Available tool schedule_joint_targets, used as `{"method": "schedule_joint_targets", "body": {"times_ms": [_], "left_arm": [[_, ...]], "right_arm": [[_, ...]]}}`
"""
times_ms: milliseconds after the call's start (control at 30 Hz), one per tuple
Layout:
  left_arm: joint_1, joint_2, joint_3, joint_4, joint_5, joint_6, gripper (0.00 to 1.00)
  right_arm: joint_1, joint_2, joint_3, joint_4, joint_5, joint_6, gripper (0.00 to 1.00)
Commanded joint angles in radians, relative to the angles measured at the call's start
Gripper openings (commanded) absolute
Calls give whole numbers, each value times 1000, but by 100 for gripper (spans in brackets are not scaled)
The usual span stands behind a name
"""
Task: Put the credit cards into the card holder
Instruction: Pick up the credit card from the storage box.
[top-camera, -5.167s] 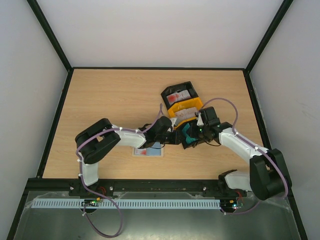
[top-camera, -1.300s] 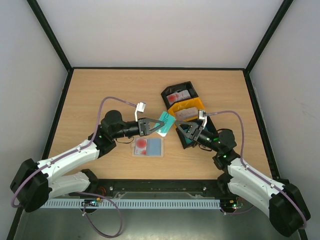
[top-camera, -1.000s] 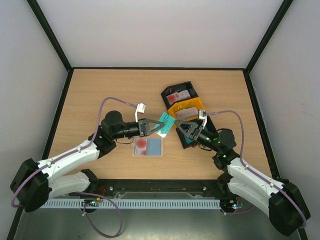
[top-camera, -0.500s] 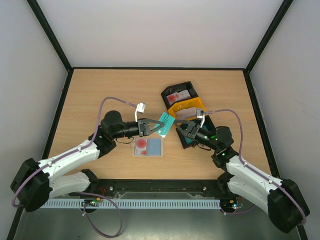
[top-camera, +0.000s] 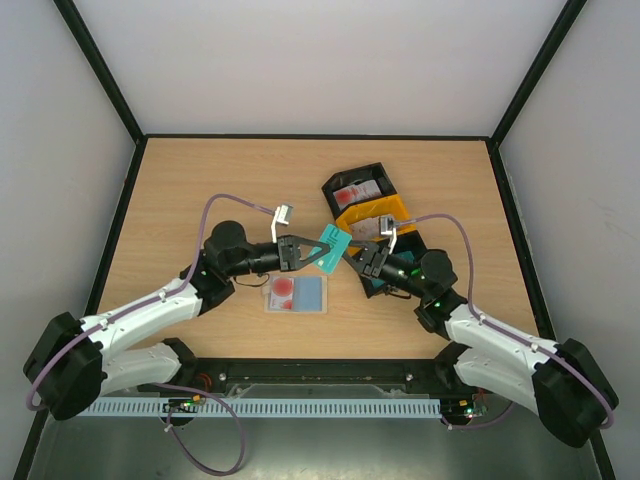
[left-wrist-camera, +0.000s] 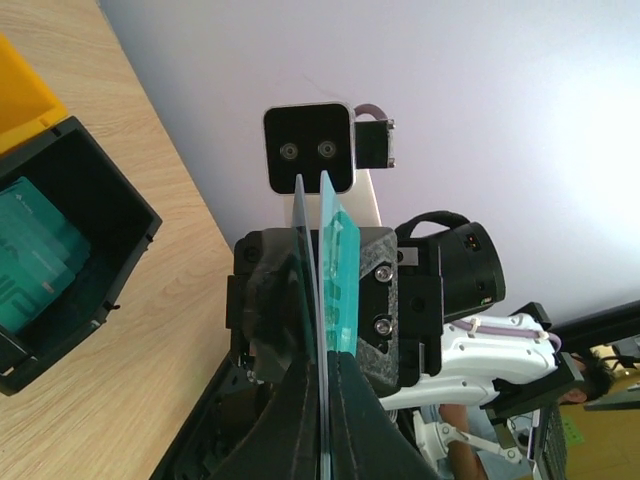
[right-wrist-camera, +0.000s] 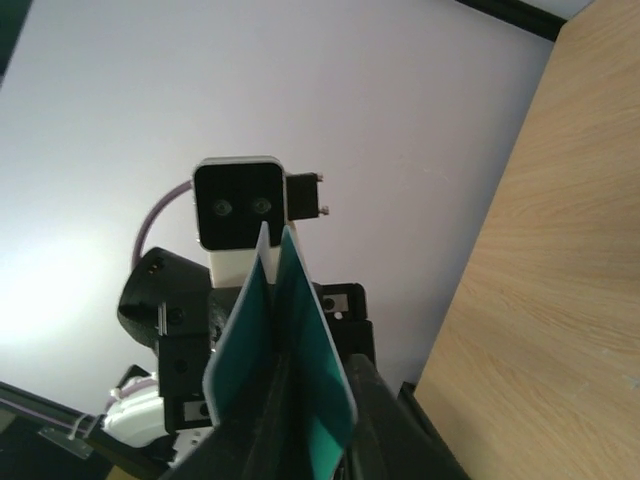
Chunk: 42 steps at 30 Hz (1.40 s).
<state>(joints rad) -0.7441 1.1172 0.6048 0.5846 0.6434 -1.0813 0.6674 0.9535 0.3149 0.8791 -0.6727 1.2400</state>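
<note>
You are holding a pair of thin teal plastic cards (top-camera: 332, 241) in the air between the two arms. They are above the light wooden table (top-camera: 220, 180) and apart from the flat pale card holder (top-camera: 296, 294), which is lying open nearer the arm bases. Your left gripper (top-camera: 318, 251) is pressed together on one edge of the pair. In its wrist view the two cards are splaying apart beyond the fingers. Your right gripper (top-camera: 353, 259) is meeting them from the opposite side, and its fingers are still closing on the other edge.

This is looking like a hand-over, or a peeling-apart of two stuck cards, with the insertion not yet begun. Next, you are going to need one gripper to let go cleanly, leaving a single card in the other. That card then needs turning downward so its edge lines up with a pocket. More cards are sitting in the black and orange plastic bins (top-camera: 365, 205).
</note>
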Motion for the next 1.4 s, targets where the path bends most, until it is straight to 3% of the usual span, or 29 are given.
{"method": "schedule_joint_targets", "body": {"times_ms": [0,67,433,1033,1233,1367], "left_arm": [[-10,12,32,4,-34,-29,3],[-3,12,28,6,-39,-49,4],[36,7,-3,42,-9,-141,13],[68,-20,-53,69,17,-174,13],[77,-28,-62,64,27,-170,12],[89,-52,-86,28,29,-147,10]], "right_arm": [[42,0,16,154,-1,86,9],[42,-24,16,149,43,112,2],[42,-188,89,-181,298,161,2],[40,-202,175,-394,376,116,2],[38,-222,219,-521,444,34,2],[34,-268,291,-738,578,-92,2]]}}
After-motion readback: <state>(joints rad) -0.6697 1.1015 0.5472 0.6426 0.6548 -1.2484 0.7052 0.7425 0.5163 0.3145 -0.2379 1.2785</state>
